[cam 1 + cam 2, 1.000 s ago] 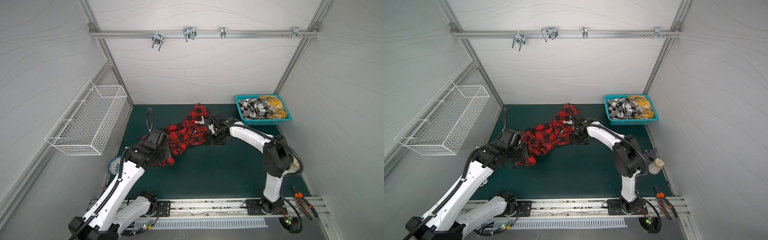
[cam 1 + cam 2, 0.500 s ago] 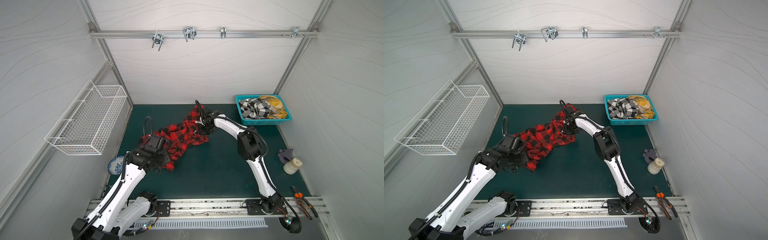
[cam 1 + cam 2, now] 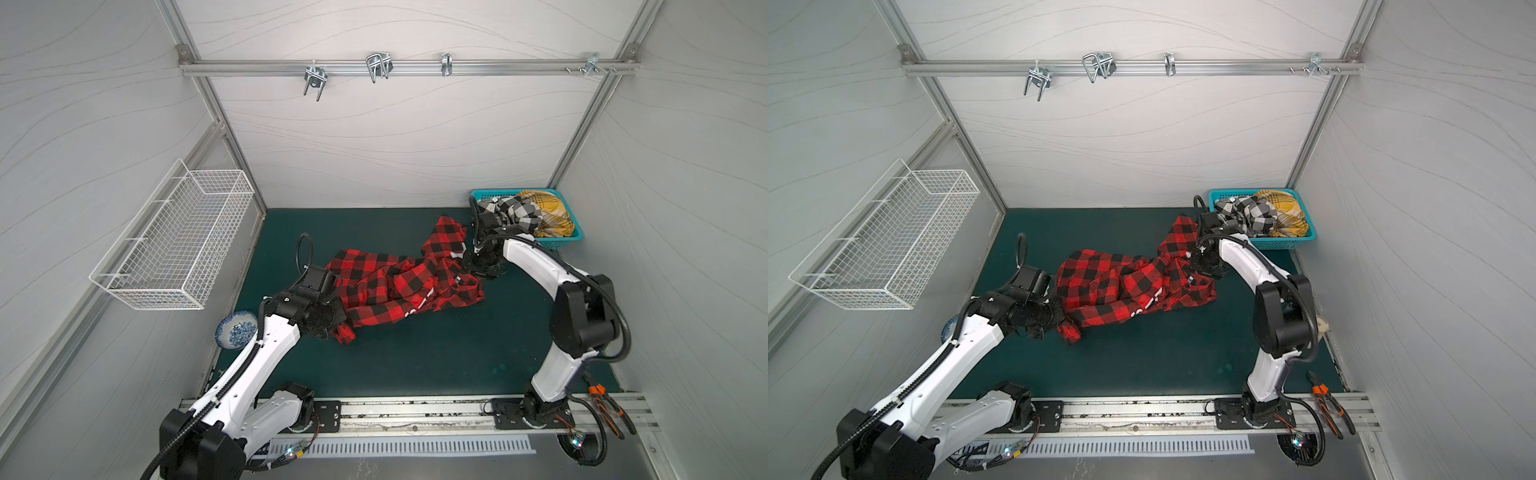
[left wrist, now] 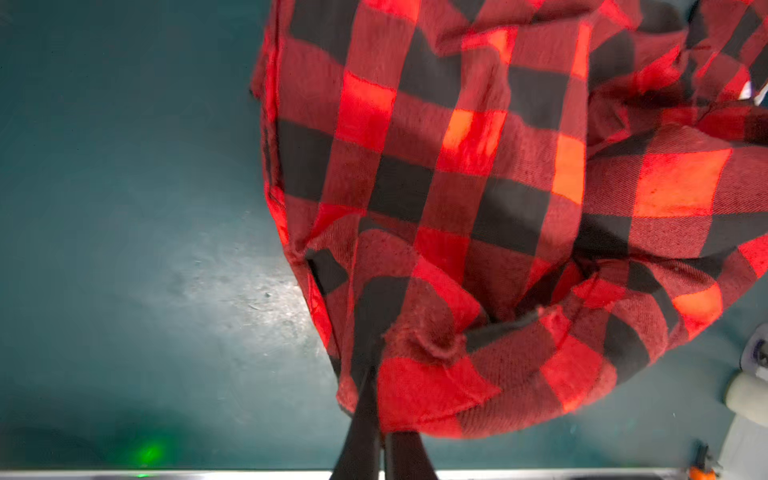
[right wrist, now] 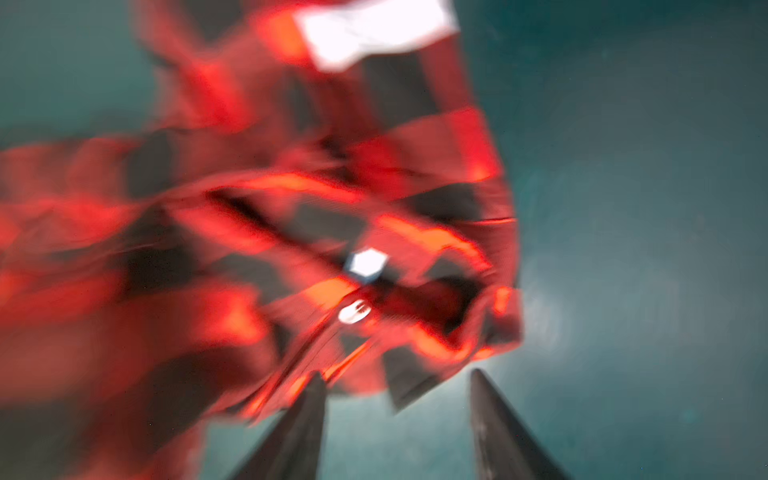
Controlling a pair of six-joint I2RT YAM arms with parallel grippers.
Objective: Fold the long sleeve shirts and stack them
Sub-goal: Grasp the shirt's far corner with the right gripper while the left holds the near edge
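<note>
A red-and-black plaid shirt lies crumpled and stretched across the green mat. My left gripper is shut on its near left corner, and the cloth hangs over the fingers. My right gripper stands open at the shirt's right end, with only mat between its fingers and blurred cloth just beyond them. A black-and-white check shirt and a mustard plaid shirt lie bundled in the teal basket.
A white wire basket hangs on the left wall. A blue-and-white bowl sits by the left arm. Orange-handled pliers lie at the front right, and a white bottle stands behind the right arm.
The right arm has swung back toward the right and its gripper has opened after a brief grip. The shirt now lies drawn out longer to the right. The left gripper keeps its hold.
</note>
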